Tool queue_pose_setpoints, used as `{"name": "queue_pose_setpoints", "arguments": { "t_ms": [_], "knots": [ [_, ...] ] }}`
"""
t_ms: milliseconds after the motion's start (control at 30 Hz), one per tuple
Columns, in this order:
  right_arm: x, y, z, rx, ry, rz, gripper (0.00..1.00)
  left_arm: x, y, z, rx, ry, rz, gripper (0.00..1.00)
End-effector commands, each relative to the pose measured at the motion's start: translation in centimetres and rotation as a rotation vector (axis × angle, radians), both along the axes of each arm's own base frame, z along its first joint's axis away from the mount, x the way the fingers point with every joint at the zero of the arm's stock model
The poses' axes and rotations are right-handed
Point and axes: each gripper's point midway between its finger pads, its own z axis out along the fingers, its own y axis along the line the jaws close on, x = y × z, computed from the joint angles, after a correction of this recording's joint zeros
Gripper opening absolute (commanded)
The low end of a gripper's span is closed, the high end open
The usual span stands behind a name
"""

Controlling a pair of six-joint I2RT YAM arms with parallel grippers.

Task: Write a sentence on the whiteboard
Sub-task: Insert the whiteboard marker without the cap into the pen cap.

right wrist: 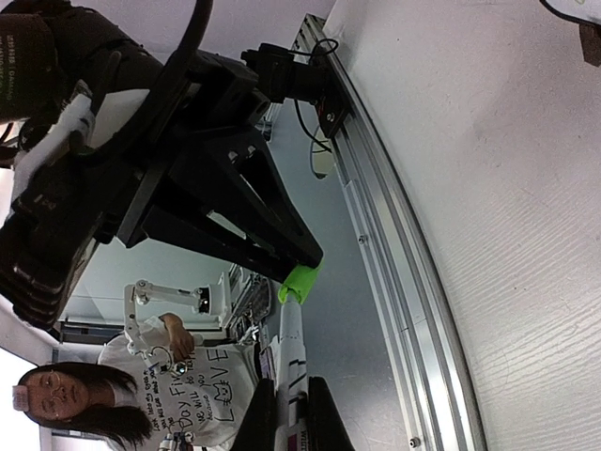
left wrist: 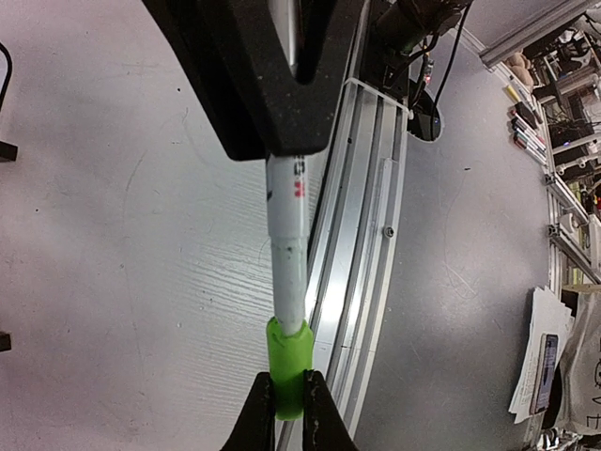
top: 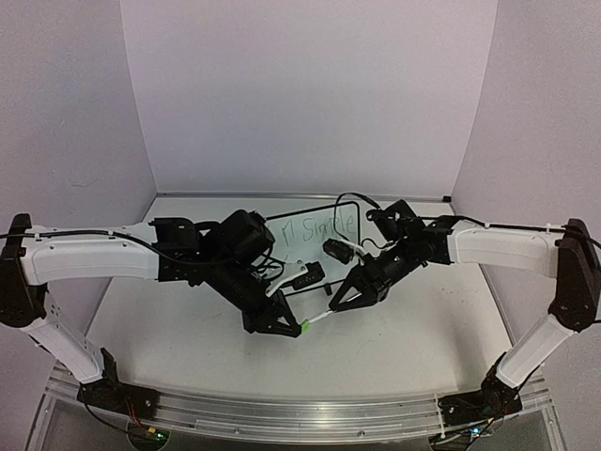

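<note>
The whiteboard (top: 310, 235) stands at the rear centre of the table (top: 404, 362). Before it, the marker (top: 319, 318) spans between the left gripper (top: 299, 329) and the right gripper (top: 333, 305).

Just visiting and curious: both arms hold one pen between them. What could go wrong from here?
The left gripper pinches the green cap with just its fingertips, so it could slip. The right gripper holds the marker above the table; dropped, it might roll off. Both arms crowd the whiteboard and might bump it.
</note>
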Motion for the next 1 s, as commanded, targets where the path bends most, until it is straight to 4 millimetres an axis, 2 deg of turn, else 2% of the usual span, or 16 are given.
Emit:
{"name": "queue_pose_setpoints", "arguments": {
  "t_ms": [0,467,967],
  "knots": [
    [-0.5,0.9,0.6,0.02,-0.029,0.043,0.0,0.1,-1.5,2.4,-0.071,-0.034,-0.043,0.0],
    [-2.1,2.5,-0.9,-0.012,-0.038,0.118,0.0,-0.1,-3.4,2.4,-0.06,-0.025,-0.144,0.0],
    [-2.7,3.6,-1.8,-0.008,-0.054,0.161,0.0,0.5,-5.5,2.8,-0.079,-0.052,-0.204,0.0]
  ]
}}
